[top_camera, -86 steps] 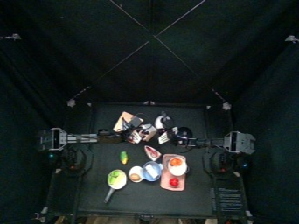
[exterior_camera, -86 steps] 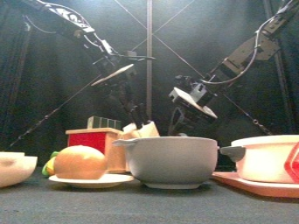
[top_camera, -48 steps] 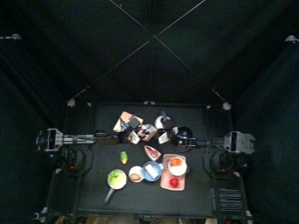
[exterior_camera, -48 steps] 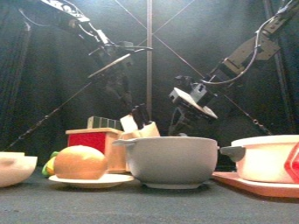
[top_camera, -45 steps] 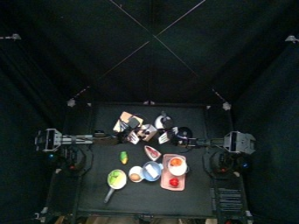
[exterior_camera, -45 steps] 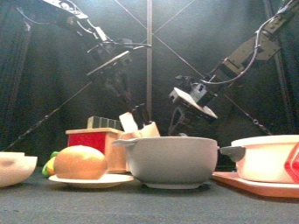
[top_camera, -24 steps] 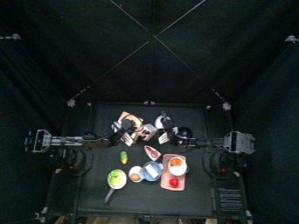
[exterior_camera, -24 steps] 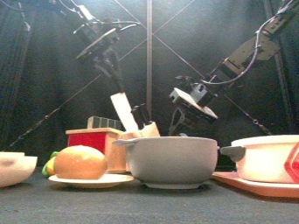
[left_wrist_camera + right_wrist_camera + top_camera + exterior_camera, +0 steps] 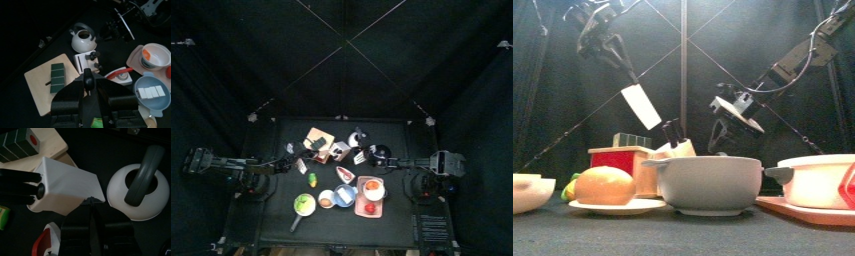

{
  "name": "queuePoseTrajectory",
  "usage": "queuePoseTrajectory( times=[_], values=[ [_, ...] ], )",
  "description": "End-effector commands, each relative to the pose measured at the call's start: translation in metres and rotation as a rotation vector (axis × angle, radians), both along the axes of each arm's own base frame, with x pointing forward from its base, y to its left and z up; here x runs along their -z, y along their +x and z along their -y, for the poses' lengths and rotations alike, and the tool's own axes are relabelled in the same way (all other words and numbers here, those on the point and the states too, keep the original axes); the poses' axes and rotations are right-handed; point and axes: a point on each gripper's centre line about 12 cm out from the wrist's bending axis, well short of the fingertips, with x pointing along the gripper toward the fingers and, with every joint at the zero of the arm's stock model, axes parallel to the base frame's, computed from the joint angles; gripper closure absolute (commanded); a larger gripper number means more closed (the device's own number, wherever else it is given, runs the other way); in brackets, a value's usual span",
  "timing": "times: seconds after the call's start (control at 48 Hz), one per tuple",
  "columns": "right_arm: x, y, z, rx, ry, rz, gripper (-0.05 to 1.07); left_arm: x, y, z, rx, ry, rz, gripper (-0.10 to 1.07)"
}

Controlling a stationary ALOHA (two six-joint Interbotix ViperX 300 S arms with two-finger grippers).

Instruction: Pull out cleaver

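Note:
The cleaver [image 9: 640, 107], with a white blade and black handle, hangs blade-down in the air above and left of the white knife block [image 9: 676, 147], clear of it. My left gripper [image 9: 612, 48] is shut on its handle [image 9: 87, 80], high at the table's left. My right gripper [image 9: 732, 118] is at the block's right side. In the right wrist view its jaws [image 9: 95, 213] close on a corner of the block [image 9: 67, 180], where other black handles [image 9: 19, 188] still stick out.
A white kettle [image 9: 137, 193] stands next to the block, and a wooden cutting board [image 9: 47, 87] holds green pieces. Along the front are a grey bowl [image 9: 711, 183], an onion on a plate [image 9: 604, 185] and a white pot on a red tray [image 9: 823, 180], with a red box farther back.
My left gripper has risen and drawn back to the left, lifting the cleaver out of the knife block. The right gripper has stayed at the block.

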Motion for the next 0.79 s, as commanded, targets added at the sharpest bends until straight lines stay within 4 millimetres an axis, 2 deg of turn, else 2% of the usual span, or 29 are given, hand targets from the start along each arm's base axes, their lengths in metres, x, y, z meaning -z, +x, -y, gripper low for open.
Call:
queuePoseTrajectory(
  times=[0.0,0.208,0.625,0.771],
  values=[
    [-0.015,0.001,-0.001,-0.01,-0.019,0.037,0.66,-0.004,0.001,0.007,0.046,0.008,0.025,0.43],
    [-0.015,0.001,-0.002,-0.011,-0.019,0.037,0.66,-0.002,0.006,0.027,0.198,0.008,0.082,0.43],
    [-0.014,-0.001,-0.003,-0.009,-0.015,0.033,0.66,0.001,0.008,0.034,0.253,0.0,0.104,0.43],
    [-0.017,-0.001,-0.005,-0.02,-0.021,0.04,0.66,0.007,0.007,0.035,0.267,-0.002,0.095,0.43]
  ],
)
